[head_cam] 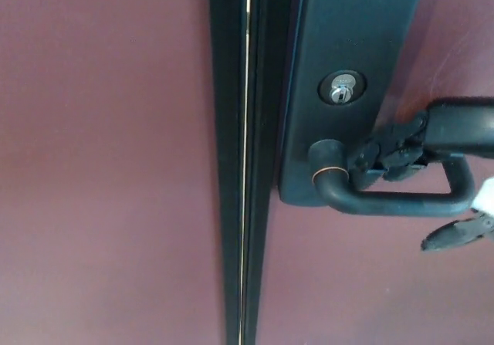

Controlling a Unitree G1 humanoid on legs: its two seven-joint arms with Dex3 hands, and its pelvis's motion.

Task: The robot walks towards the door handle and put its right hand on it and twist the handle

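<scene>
Backdrop: maroon door [108, 167], dark seam left of the black lock plate [347, 36]. Keyhole cylinder [340, 90] above the lever handle [386, 202]. Right hand [405, 148] is open and coming off the lever; not closed on it. Advised: keep the hand open, draw it up and away from the lever. Legible writing: none.
</scene>
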